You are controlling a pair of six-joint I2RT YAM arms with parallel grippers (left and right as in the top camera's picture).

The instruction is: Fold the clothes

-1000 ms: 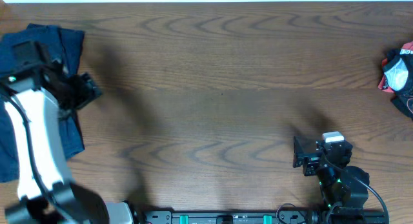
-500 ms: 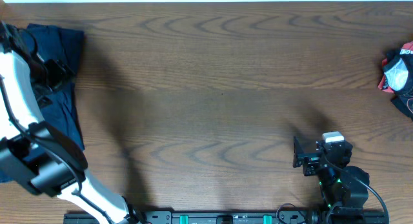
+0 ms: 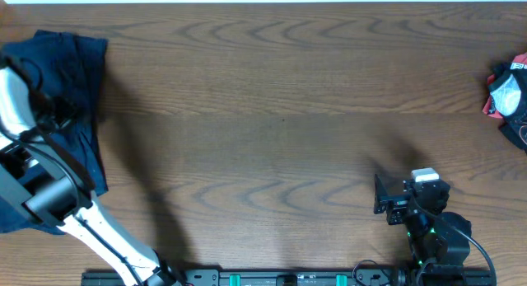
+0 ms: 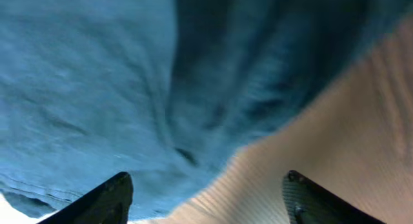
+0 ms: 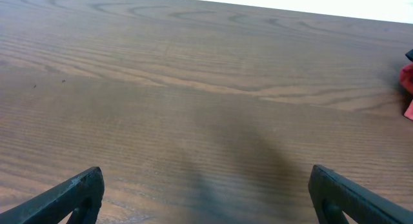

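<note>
The dark navy-blue soft cloth garments (image 3: 78, 63) lie rumpled at the far left corner of the brown wooden table (image 3: 280, 113). The left gripper (image 4: 206, 188) hovers over them, fingers apart and empty. The right gripper (image 5: 206, 185) hangs over the table's near right part, fingers likewise apart. A red-and-black crumpled item (image 3: 509, 92) sits at the table's right edge.

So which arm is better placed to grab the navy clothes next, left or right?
Left. The left gripper hangs open directly over the navy clothes at the far left of the table. The right gripper sits open over bare wood toward the other side, well away from the cloth.
</note>
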